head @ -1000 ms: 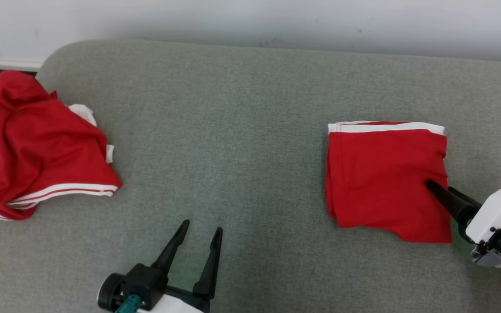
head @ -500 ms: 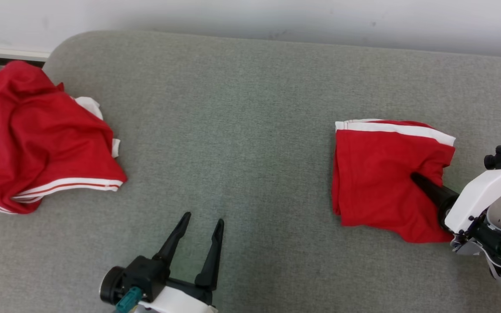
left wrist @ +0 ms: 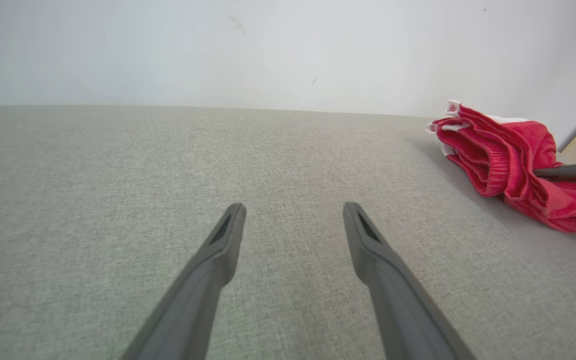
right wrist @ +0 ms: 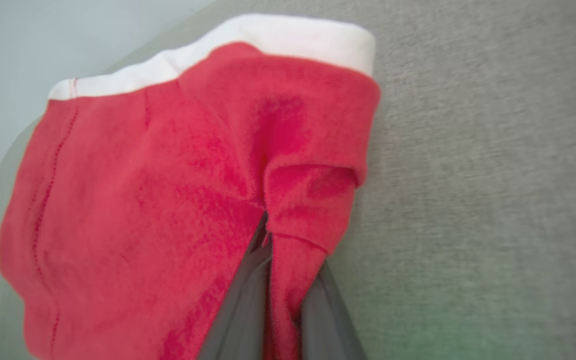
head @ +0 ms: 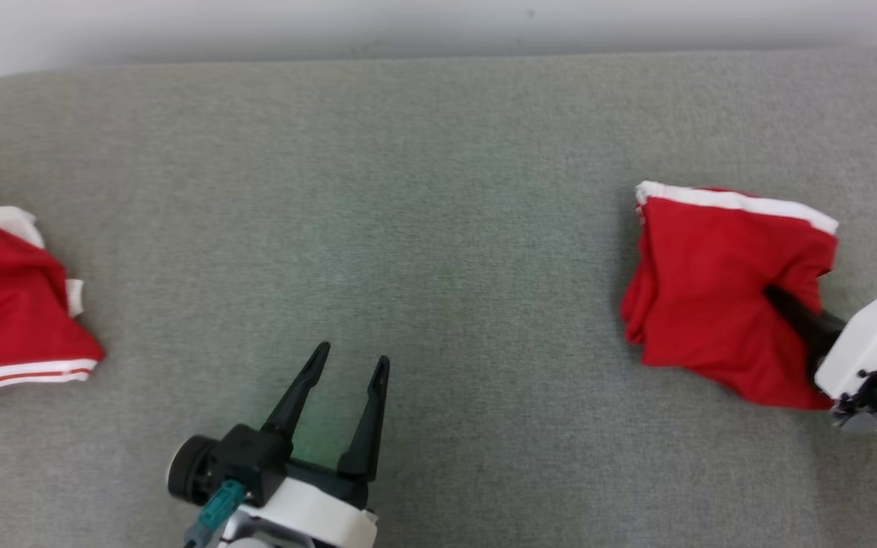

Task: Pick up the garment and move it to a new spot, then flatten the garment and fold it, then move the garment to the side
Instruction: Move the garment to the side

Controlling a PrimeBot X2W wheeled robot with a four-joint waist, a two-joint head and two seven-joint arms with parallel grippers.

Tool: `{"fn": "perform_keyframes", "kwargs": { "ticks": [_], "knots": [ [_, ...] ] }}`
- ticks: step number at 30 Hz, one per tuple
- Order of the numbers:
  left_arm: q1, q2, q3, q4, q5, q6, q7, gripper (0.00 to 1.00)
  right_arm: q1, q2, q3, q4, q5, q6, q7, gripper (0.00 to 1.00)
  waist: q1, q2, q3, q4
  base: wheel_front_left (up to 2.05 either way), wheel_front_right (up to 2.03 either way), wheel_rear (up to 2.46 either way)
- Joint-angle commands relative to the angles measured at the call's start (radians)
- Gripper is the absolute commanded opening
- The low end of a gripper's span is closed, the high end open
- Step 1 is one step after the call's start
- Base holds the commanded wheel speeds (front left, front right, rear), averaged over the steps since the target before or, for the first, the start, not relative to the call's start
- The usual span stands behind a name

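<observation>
Foreground: the left gripper (head: 352, 352) sits low and left of centre in the head view, jaws spread wide with nothing between them. Its wrist view shows both fingers (left wrist: 208, 270) over bare grey cushion (head: 438, 190), apart from all cloth. Further out, at the right edge, the right gripper (head: 772, 293) has its jaws drawn narrow, pinching a fold of the folded red garment (head: 712, 289). The right wrist view shows red fabric caught between its two fingers (right wrist: 238, 310). The folded red garment lies on the right side of the cushion, with its white band (head: 735, 202) along the far edge and the cloth puckered around the grip point. A crumpled red garment (head: 4, 312) with white stripes lies at the left edge, well apart. A pale wall (head: 438, 23) runs behind the cushion.
</observation>
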Motion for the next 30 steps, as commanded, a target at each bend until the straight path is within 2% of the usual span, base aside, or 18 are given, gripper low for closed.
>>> {"fn": "perform_keyframes", "kwargs": {
  "ticks": [1, 7, 13, 17, 20, 28, 29, 30],
  "knots": [
    [-0.024, 0.005, -0.002, -0.005, 0.020, -0.005, 0.000, 1.00, -0.019, -0.028, -0.005, 0.015, -0.004, -0.002, -0.014, 0.00, 0.0000, -0.0001, 0.039, -0.038, 0.00, 0.00, 0.00],
    [-0.064, 0.004, -0.019, -0.026, 0.028, -0.014, 0.000, 1.00, -0.055, -0.122, -0.027, 0.061, -0.032, -0.003, -0.033, 0.00, 0.0000, -0.0001, 0.091, -0.046, 0.00, 0.00, 0.00],
    [-0.106, 0.004, -0.070, -0.088, 0.054, -0.023, 0.000, 1.00, -0.146, -0.227, -0.044, 0.139, -0.123, -0.003, -0.039, 0.00, 0.0000, -0.0001, 0.156, -0.020, 0.00, 0.00, 0.00],
    [-0.128, 0.004, -0.108, -0.124, 0.064, -0.025, 0.000, 1.00, -0.224, -0.285, -0.055, 0.193, -0.217, -0.003, -0.044, 0.00, 0.0000, -0.0001, 0.193, 0.003, 0.00, 0.00, 0.00],
    [-0.143, 0.005, -0.123, -0.142, 0.067, -0.027, 0.000, 1.00, -0.275, -0.340, -0.032, 0.236, -0.338, -0.003, -0.047, 0.00, 0.0000, -0.0001, 0.219, 0.016, 0.00, 0.00, 0.00],
    [-0.154, 0.007, -0.143, -0.143, 0.066, -0.029, 0.000, 1.00, -0.364, -0.393, -0.060, 0.337, -0.539, -0.003, -0.064, 0.00, 0.0000, -0.0001, 0.242, 0.045, 0.00, 0.00, 0.00],
    [-0.152, 0.007, -0.143, -0.143, 0.067, -0.030, 0.000, 1.00, -0.374, -0.398, -0.068, 0.347, -0.565, -0.003, -0.074, 0.01, 0.0000, -0.0001, 0.243, 0.047, 0.00, 0.00, 0.00],
    [-0.151, 0.008, -0.143, -0.143, 0.067, -0.030, 0.000, 1.00, -0.381, -0.399, -0.074, 0.360, -0.584, -0.003, -0.083, 0.17, 0.0000, -0.0001, 0.243, 0.048, 0.00, 0.00, 0.00]
  ]
}}
